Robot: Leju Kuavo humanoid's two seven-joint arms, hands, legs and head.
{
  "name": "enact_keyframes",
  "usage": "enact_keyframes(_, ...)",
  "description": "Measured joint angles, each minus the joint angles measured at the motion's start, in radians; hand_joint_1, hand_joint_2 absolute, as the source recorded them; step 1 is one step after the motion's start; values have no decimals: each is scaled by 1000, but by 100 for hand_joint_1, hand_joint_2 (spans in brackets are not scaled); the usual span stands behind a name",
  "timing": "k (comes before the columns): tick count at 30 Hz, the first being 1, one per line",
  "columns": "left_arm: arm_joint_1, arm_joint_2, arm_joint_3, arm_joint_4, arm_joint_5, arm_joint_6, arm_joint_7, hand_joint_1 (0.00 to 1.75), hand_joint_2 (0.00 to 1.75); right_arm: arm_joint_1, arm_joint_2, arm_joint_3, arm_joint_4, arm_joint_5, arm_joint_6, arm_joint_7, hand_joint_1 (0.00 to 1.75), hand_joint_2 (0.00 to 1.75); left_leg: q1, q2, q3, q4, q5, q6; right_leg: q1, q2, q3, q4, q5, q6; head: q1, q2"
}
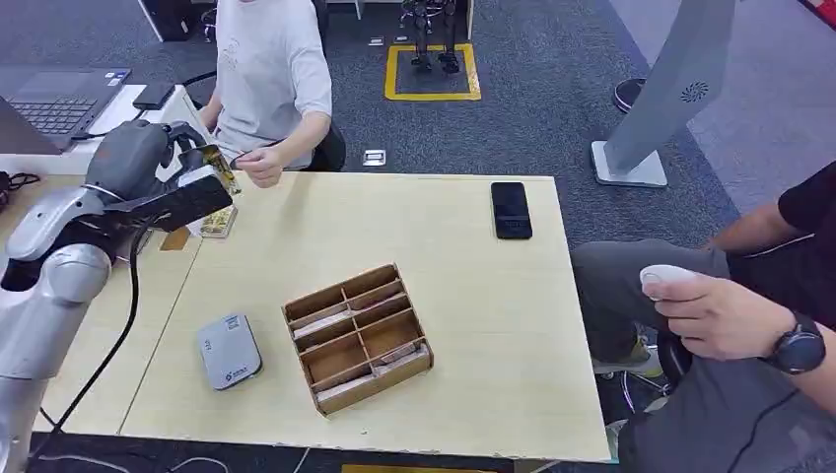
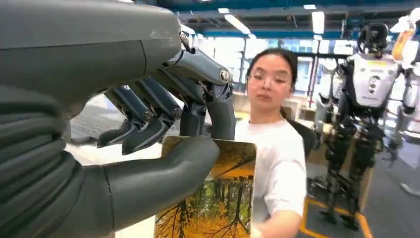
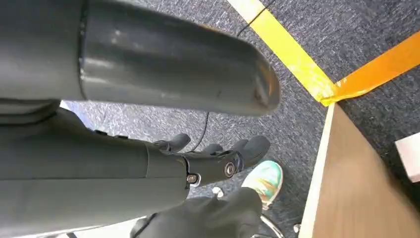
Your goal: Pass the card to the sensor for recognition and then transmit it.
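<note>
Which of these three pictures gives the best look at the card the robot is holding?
The left wrist view: the card sits close up, its autumn forest picture clear, pinched by the left hand. The head view shows the card small and edge-on near a seated person. The right wrist view looks at carpet and a table edge.

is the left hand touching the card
Touching. In the left wrist view the left hand pinches the card, its thumb pressed across the card's face and its fingers closed over the top edge.

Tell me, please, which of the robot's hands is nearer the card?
Left. The left hand grips the card between thumb and fingers; the right hand hangs beside the table, above the floor.
</note>
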Motion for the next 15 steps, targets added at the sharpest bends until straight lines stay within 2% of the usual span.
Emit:
enact_keyframes(6,-20,-30,-24,97,-160,84,38,175,175,0,0,31,-17,-13,11,6,0,0,0,0,0,0,0,0,0,0,0,0,1,-1,0,0)
enact_keyframes(8,-28,-48,-30,138,-177,108,43,175,175,1,0,39,-22,-18,13,7,0,0,0,0,0,0,0,0,0,0,0,0,1,-1,0,0)
enact_keyframes(15,-29,-83,-34,193,-184,116,41,175,175,1,-1,61,-31,-33,16,14,0,0,0,0,0,0,0,0,0,0,0,0,1,-1,0,0)
